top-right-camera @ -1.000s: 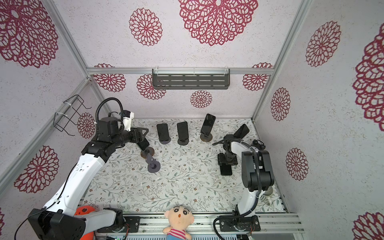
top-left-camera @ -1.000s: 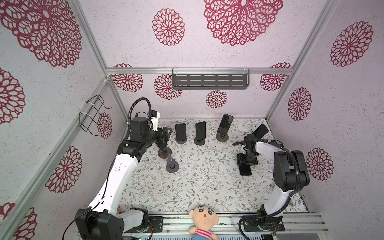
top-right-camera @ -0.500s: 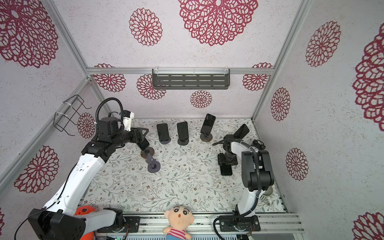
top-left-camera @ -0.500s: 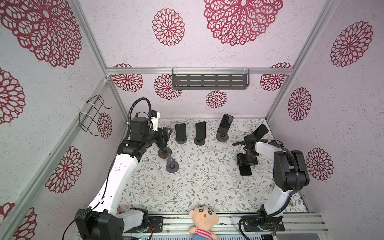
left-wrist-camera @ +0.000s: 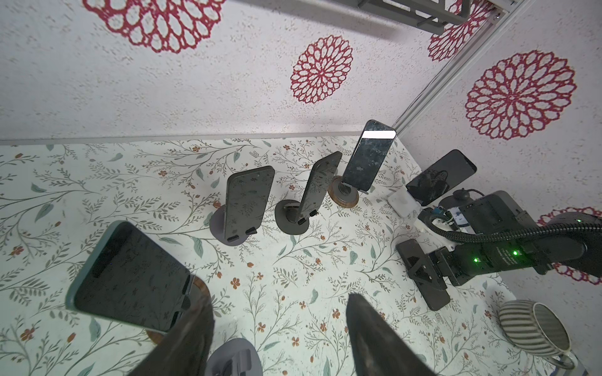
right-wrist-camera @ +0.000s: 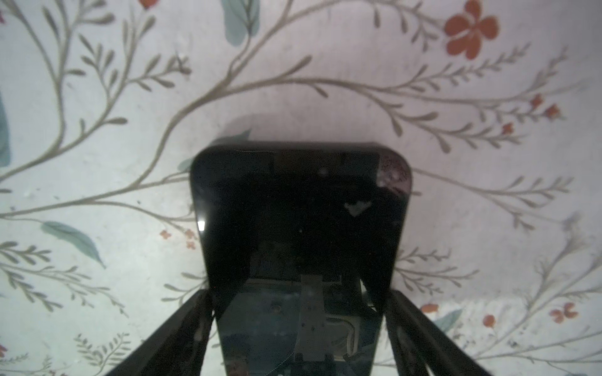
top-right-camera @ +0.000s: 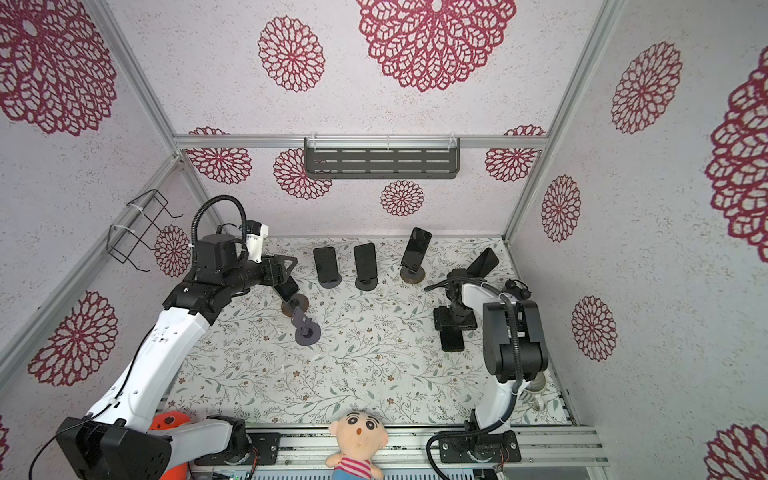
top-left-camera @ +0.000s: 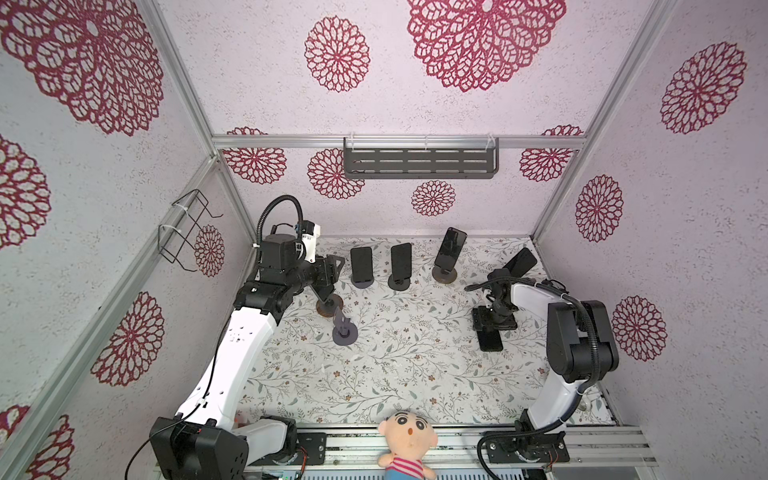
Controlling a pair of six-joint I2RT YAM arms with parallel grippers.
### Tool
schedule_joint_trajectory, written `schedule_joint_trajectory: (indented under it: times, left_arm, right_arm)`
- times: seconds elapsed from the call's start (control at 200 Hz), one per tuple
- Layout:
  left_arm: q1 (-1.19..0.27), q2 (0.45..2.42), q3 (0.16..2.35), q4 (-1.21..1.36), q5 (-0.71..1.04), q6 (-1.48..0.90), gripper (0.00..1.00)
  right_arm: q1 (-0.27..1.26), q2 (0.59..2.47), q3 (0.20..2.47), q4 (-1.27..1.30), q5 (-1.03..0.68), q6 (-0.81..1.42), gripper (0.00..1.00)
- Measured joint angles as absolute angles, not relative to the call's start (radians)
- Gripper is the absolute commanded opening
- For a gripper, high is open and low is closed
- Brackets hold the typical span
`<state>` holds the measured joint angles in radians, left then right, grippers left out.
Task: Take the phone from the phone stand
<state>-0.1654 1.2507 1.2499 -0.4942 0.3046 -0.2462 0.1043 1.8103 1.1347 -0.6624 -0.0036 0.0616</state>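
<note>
right gripper [right-wrist-camera: 298,294] widened over floral tabletop [right-wrist-camera: 97,146]

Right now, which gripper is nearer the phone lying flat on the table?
Right. The right gripper sits over the flat phone, straddling it; the left gripper is across the table, beside a teal-cased phone.

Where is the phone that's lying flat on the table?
In both top views the flat phone lies on the right of the table, under the right claw, in front of the tilted phone.

The right gripper [top-right-camera: 454,325] hangs over a dark phone [top-right-camera: 452,343] lying flat on the floral mat [top-right-camera: 374,374].
</note>
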Motion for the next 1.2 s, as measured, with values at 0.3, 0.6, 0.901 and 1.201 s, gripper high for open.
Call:
schedule_joint_trajectory:
  times: [0.3,0.6,0.901,1.201]
  left_arm:
    - [-0.165,1.251,1.25,-0.495,0.305,-0.244,0.68]
    - [-0.165,1.251,1.25,-0.503,0.299,-0.231,0.75]
    - [-0.065,1.269,1.252,-0.538,0.25,-0.209,0.81]
    - [0.136,1.398,1.263,-0.538,0.337,-0.219,0.76]
  right_arm:
    - [0.104,1.808,1.136,-0.659,-0.004,0.062,0.86]
    - [0.104,1.707,1.211,-0.688,-0.012,0.063,0.87]
    - [0.123,1.558,1.225,-0.707,-0.089,0.072,0.9]
    - [0.204,1.522,1.223,-0.708,-0.165,0.07,0.88]
